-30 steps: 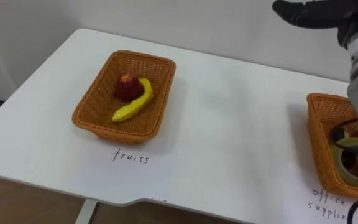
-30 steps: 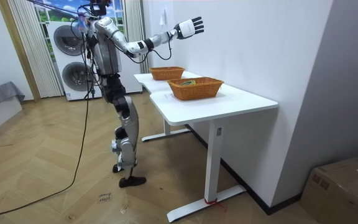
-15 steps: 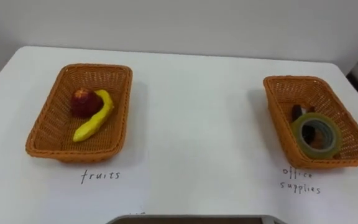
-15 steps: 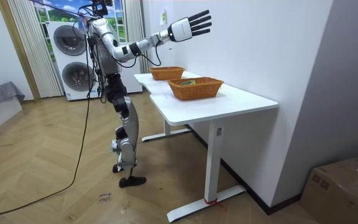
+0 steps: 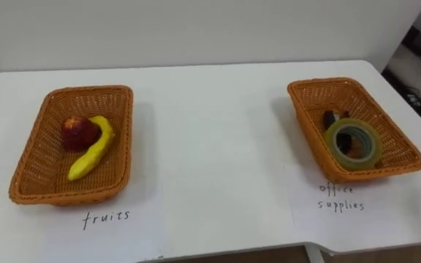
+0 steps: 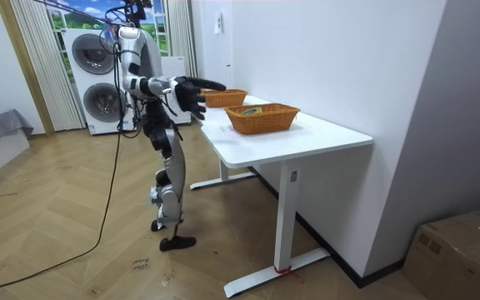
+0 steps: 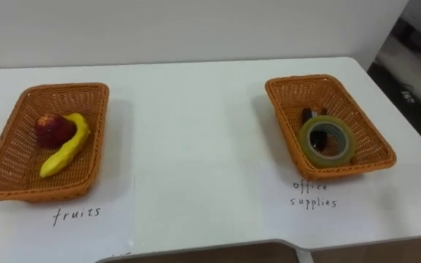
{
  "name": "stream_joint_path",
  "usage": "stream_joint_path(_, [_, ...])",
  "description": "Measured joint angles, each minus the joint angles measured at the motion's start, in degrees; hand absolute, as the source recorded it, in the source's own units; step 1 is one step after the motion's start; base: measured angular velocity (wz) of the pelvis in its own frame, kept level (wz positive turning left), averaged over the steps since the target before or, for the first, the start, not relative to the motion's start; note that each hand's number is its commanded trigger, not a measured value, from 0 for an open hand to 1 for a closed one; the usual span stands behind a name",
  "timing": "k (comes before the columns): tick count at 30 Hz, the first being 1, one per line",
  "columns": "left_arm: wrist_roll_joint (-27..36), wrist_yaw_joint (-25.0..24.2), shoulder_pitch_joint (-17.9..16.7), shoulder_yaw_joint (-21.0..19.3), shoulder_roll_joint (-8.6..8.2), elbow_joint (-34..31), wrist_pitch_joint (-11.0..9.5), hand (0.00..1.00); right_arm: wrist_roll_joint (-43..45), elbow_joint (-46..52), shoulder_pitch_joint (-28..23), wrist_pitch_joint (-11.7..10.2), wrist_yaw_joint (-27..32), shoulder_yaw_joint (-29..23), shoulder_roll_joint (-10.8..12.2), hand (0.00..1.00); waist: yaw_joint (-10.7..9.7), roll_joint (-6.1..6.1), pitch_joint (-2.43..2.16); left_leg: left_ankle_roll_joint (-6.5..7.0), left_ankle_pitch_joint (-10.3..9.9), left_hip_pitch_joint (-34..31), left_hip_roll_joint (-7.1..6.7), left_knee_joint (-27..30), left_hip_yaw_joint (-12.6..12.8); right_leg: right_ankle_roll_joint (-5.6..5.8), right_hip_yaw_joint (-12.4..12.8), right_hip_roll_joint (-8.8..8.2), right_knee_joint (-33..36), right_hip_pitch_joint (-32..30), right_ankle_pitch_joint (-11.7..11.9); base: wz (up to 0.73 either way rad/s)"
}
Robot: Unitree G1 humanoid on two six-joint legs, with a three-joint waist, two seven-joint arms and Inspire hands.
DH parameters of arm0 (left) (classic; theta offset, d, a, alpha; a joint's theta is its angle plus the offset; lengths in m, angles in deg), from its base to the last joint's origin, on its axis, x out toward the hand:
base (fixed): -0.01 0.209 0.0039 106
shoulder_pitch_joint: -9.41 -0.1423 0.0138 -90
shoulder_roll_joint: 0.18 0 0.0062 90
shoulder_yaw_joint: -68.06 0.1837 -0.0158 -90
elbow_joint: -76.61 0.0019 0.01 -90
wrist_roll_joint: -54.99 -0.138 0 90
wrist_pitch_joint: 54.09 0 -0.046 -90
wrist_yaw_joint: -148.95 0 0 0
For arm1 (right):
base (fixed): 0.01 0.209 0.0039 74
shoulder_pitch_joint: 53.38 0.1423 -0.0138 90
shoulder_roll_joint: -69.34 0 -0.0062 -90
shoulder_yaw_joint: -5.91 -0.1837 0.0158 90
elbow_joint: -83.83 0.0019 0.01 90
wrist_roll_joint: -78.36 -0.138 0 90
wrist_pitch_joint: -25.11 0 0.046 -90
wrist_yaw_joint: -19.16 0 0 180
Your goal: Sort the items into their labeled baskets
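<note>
While the right hand [image 6: 192, 90] hovers, fingers spread and empty, at the edge of the table [image 6: 323, 133], apart from both baskets, the banana [image 5: 90, 152] and red fruit [image 5: 79, 133] lie in the fruit basket [image 5: 31, 157] and the tape roll [image 5: 353, 143] in the office-supplies basket [image 5: 397, 146].

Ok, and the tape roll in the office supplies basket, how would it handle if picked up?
Probably rigid and light: the tape roll is a hollow ring. Lying roughly flat in the basket, it shouldn't roll; on edge it likely would.
</note>
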Motion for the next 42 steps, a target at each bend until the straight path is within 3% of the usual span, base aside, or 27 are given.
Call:
stream_joint_path(3, [1.6, 0.0, -0.6, -0.6, -0.16, -0.2, -0.9, 0.0, -3.3, -4.8, -1.0, -2.4, 2.5, -2.0, 2.3, 0.0, -0.6, 0.61, -0.53, 0.09, -0.1, -0.7, 0.02, -0.1, -0.2, 0.11, 0.0, 0.11, -0.3, 0.1, 0.1, 0.08])
stream_joint_path(7, [1.3, 0.2, -1.3, -0.9, -0.18, -0.5, -1.6, 0.0, -10.6, -12.2, -3.5, -4.5, 3.7, -2.2, 3.3, 0.0, -1.0, 0.96, -0.66, 0.11, -0.2, -0.7, 0.09, -0.5, -0.2, 0.13, -0.1, 0.13, -0.1, -0.1, 0.1, 0.0])
stream_joint_path(11, [1.6, 0.9, -1.2, -2.9, -0.37, -0.6, -2.7, 0.0, -14.7, -20.7, -5.9, -4.8, 5.2, -3.3, 6.2, 0.0, -1.4, 1.32, -0.64, 0.03, -0.2, -0.6, 0.18, -0.8, -0.3, 0.04, 0.0, 0.26, 0.0, -0.1, 0.0, 0.0])
stream_joint_path(15, [2.1, 1.1, -1.0, -2.4, -0.36, -0.7, -2.7, 0.0, -19.1, -29.6, -8.0, -5.6, 5.4, -2.1, 7.3, 0.0, -1.7, 1.36, -0.54, -0.04, -0.3, -0.6, -0.06, -0.7, -0.6, 0.09, 0.3, 0.04, 0.6, -0.3, -0.8, 0.02])
stream_joint_path(22, [3.6, -0.8, -0.3, -1.6, -1.61, 0.9, -2.6, 0.0, -25.2, -47.6, -7.2, -5.7, 0.5, 0.3, 9.5, 0.0, -2.3, 1.4, -0.49, 0.01, -0.5, -0.6, -0.26, -0.3, -0.9, 0.19, 0.6, -0.15, 1.8, -0.5, -1.8, 0.02])
stream_joint_path(28, [3.6, -3.5, 0.4, -1.4, -2.42, 2.9, -1.2, 0.0, -28.3, -60.7, -4.3, -2.2, -9.8, 3.4, 10.0, 0.0, -2.1, 1.79, -0.36, -0.09, -0.6, -0.1, -0.16, -0.4, -0.8, 0.14, 0.7, -0.01, 1.6, -0.1, -1.9, -0.01])
stream_joint_path(34, [0.9, -5.6, 0.2, -2.3, -2.71, 3.4, 0.1, 0.0, -26.1, -68.8, -2.8, 2.9, -24.8, 7.1, 10.2, 0.0, -0.7, 2.22, -0.32, -0.2, -1.0, 0.7, -0.12, -0.3, -1.1, 0.11, 0.5, 0.04, 1.5, 0.7, -2.3, 0.01])
stream_joint_path(42, [0.8, -3.8, 0.6, -1.6, -2.68, 5.5, 1.2, 0.0, -7.8, -71.2, -0.9, 7.1, -38.4, 19.3, 10.3, 0.0, 1.2, 2.54, -0.19, -0.27, -1.4, 1.5, 0.04, -0.2, -1.7, 0.05, -0.4, 0.21, 0.4, 1.8, -2.3, 0.03])
